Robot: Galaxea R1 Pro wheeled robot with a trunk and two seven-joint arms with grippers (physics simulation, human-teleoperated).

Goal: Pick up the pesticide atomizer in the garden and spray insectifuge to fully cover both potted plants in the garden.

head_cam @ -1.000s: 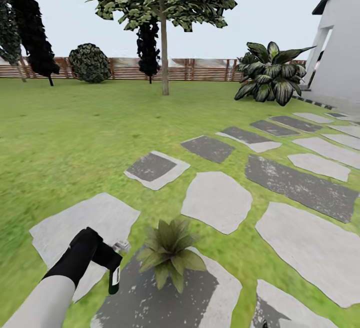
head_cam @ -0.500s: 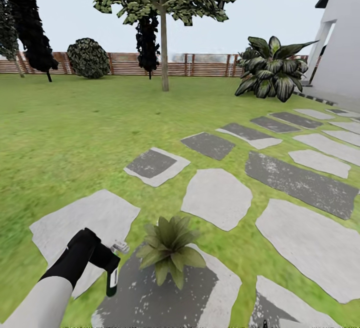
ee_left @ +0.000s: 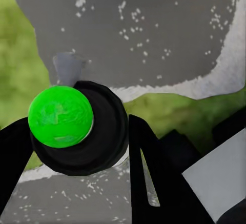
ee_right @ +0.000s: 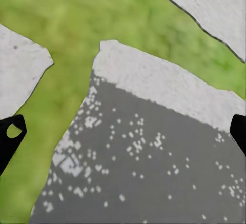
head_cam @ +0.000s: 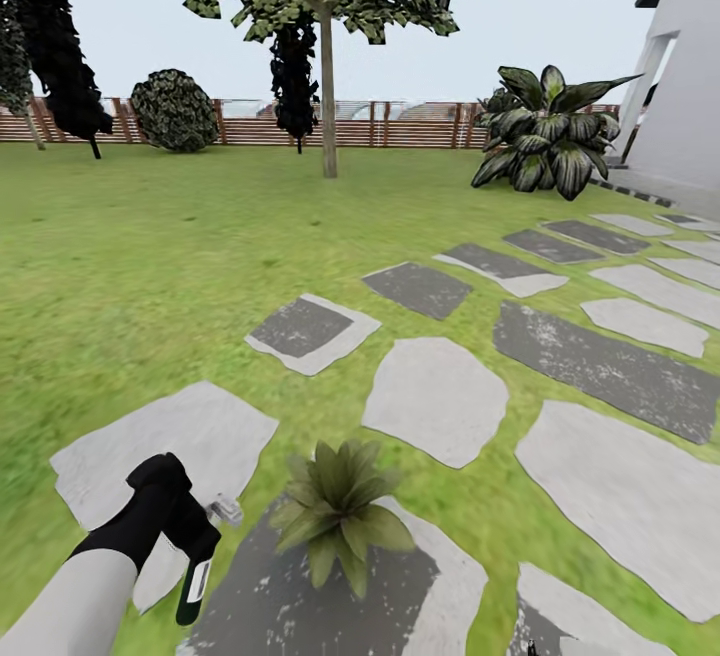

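My left gripper point(head_cam: 195, 546) clamped on slim dark bottle point(head_cam: 193, 586), whitish trigger head point(head_cam: 224, 509), bright green round base point(ee_left: 60, 116) between my jaws; low green-leaved rosette point(head_cam: 340, 516) just beside; my right gripper point(ee_right: 123, 131) spread wide over grey stepping stone point(ee_right: 154, 183)

I saw matt, speckled stepping stones point(head_cam: 436, 398) — the pesticide atomizer point(head_cam: 194, 584) looked dark, glossy plastic; fence point(head_cam: 400, 126) slatted wood.

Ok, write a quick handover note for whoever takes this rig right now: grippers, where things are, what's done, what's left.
Left gripper: jaws closed on the pesticide atomizer, bottle hanging down, whitish spray head toward the plant.
Right gripper: empty, jaws wide apart above a stepping stone.
One potted plant sits on the dark stone just right of the atomizer.
Done: atomizer picked up and brought beside the plant.
Left: cover this plant with spray, then find and spray the second one. No mist visible now.
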